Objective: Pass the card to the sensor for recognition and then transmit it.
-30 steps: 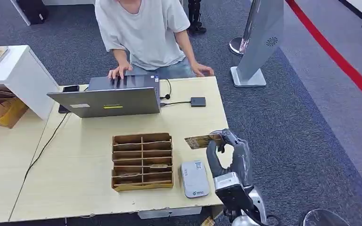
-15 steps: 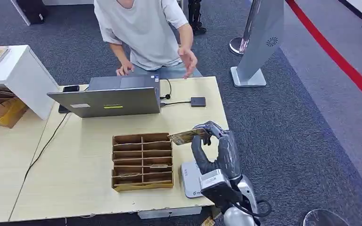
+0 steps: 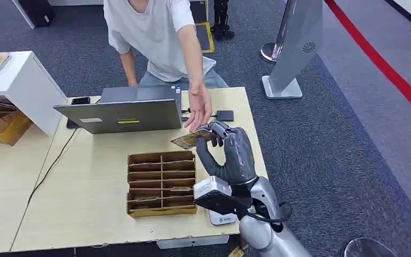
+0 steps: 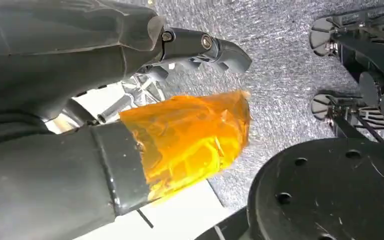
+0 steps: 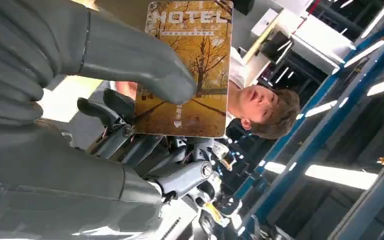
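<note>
My right hand (image 3: 227, 155) is raised over the table's right side and pinches a yellow hotel card (image 3: 186, 140), holding it out toward the laptop. In the right wrist view the card (image 5: 190, 65) shows an autumn picture and the word HOTEL, with my thumb (image 5: 145, 70) pressed on its face. A person's hand (image 3: 199, 110) reaches down to the card's far end, touching or almost touching it. A white sensor pad (image 3: 222, 218) lies near the front edge, mostly hidden by my wrist. My left hand (image 4: 130, 125) hangs over the floor and holds nothing, its fingers apart.
A cardboard organizer (image 3: 161, 182) sits mid-table, left of my arm. Behind it stand a grey laptop (image 3: 123, 113) and a small black reader (image 3: 225, 115) on a cable. The person leans over the far edge. A white side table (image 3: 16, 80) is at left, and a grey floor stand (image 3: 294, 48) at right.
My right hand has carried the card up and to the left, away from the white pad and toward the laptop. The person lifted a hand from the table and reached out to the card.
</note>
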Available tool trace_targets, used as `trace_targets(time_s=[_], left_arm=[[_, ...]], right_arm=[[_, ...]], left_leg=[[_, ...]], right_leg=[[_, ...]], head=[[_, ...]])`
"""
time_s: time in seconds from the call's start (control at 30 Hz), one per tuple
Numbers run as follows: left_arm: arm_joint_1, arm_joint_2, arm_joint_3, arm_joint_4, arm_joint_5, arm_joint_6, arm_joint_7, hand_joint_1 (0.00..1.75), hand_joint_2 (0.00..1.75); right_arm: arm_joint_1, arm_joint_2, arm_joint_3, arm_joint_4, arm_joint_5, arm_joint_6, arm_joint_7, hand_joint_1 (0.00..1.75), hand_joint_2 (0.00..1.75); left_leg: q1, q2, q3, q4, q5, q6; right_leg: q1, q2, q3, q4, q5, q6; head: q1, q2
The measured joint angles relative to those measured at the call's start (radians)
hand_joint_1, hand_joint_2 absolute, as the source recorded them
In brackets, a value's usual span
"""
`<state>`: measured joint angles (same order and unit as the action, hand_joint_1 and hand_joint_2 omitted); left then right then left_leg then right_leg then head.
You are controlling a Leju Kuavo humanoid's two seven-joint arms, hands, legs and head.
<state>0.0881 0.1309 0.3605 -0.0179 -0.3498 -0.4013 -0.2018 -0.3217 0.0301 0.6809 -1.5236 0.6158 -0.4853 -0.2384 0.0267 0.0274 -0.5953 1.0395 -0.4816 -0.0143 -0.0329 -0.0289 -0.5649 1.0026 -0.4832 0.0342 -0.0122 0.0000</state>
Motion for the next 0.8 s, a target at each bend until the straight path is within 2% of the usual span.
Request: trace_targets(time_s=[0.33, 0.63, 0.8], left_arm=[[-0.001, 0.013, -0.018, 0.000, -0.015, -0.007, -0.001, 0.00, 0.00], [-0.008, 0.024, -0.026, 0.000, -0.046, -0.011, 0.003, 0.00, 0.00], [-0.014, 0.027, -0.027, 0.000, -0.058, -0.011, 0.010, 0.00, 0.00]], right_arm=[[-0.072, 0.026, 0.016, 0.098, 0.095, -0.032, 0.049, 1.75, 1.75], [-0.152, 0.053, 0.022, 0.240, 0.386, -0.122, 0.177, 1.75, 1.75], [-0.183, 0.065, 0.027, 0.319, 0.504, -0.132, 0.235, 1.75, 1.75]], left_leg=[[0.000, 0.000, 0.000, 0.000, 0.000, 0.000], [0.000, 0.000, 0.000, 0.000, 0.001, -0.001], [0.000, 0.000, 0.000, 0.000, 0.001, -0.001]], right_leg=[[0.000, 0.000, 0.000, 0.000, 0.000, 0.000], [0.000, 0.000, 0.000, 0.000, 0.000, 0.000], [0.000, 0.000, 0.000, 0.000, 0.000, 0.000]], head=[[0.000, 0.000], [0.000, 0.000], [0.000, 0.000]])
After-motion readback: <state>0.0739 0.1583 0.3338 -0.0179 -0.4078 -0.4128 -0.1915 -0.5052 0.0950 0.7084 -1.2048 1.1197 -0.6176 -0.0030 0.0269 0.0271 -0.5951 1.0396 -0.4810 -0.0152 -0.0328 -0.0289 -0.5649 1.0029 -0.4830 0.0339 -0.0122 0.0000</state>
